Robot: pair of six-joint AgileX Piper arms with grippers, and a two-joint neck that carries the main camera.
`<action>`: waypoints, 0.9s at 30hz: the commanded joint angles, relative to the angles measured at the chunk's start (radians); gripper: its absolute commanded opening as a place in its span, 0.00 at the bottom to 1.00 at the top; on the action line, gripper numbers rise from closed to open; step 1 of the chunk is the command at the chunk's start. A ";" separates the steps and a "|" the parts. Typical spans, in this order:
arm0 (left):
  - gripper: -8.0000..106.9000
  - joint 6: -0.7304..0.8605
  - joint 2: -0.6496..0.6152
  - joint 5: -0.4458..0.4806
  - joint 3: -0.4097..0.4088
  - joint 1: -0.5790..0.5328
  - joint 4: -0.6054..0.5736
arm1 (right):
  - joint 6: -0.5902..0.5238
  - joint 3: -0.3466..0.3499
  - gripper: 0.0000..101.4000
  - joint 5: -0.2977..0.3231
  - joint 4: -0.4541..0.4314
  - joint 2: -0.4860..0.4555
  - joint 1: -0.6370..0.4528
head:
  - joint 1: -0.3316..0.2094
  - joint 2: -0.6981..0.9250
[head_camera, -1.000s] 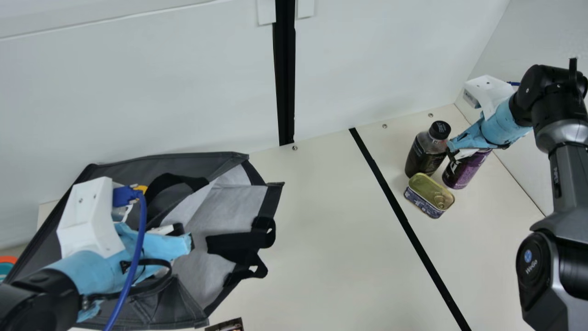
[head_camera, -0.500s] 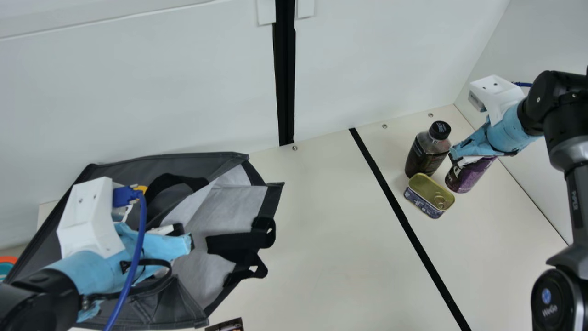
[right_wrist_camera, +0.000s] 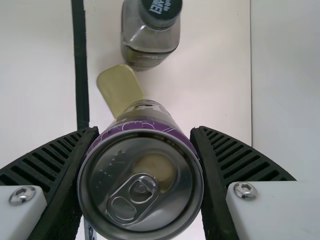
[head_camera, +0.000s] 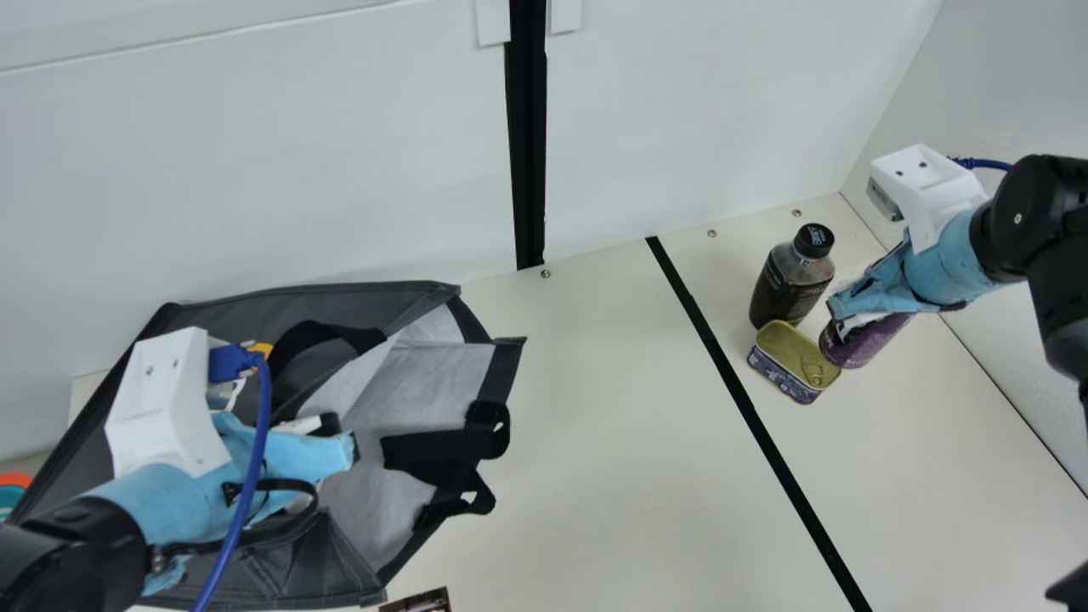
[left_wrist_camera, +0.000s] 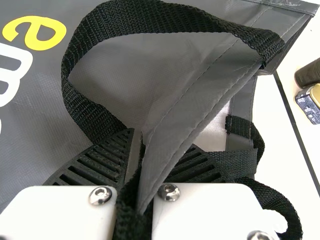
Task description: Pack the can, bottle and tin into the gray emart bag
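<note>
purple can (head_camera: pixel 863 344) at your main view's right, clamped in the fingers (right_wrist_camera: pixel 67 157) of your right gripper (head_camera: pixel 841 320). your right wrist view gives you its silver lid, pull tab on, with one finger against each side. whether its base touches the bench (head_camera: pixel 612 425), you cannot tell.

dark bottle (head_camera: pixel 784 293) with a black cap: upright on the bench, just beside the tin (head_camera: pixel 790 350). you have the tin lying flat, gold lid up, between bottle and can in your right wrist view; whether can and tin touch, you cannot tell.

gray emart bag (head_camera: pixel 416 391) lies on its side at your main view's left, its mouth towards the can, bottle and tin. black handles (head_camera: pixel 433 446) lie loose at the rim. your left gripper (head_camera: pixel 342 435) is over the bag; your left wrist view has its fingers (left_wrist_camera: pixel 105 157) pinched on the bag's gray edge and some black strap.

black line (head_camera: pixel 748 408) crosses your bench between the bag and the tin. dark printed card (head_camera: pixel 421 602) near the bag, at your main view's bottom edge.
</note>
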 commanded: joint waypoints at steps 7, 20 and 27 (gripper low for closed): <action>0.16 0.000 0.000 0.000 0.000 0.000 0.000 | -0.003 0.064 0.00 0.005 0.017 -0.090 0.040 | -0.023 -0.001; 0.16 0.000 0.000 0.000 0.000 0.000 0.000 | 0.021 0.134 0.00 0.011 0.025 -0.184 0.138 | -0.023 -0.001; 0.16 0.000 0.000 0.000 0.000 0.000 0.000 | 0.038 0.142 0.00 0.019 0.027 -0.202 0.202 | -0.023 -0.001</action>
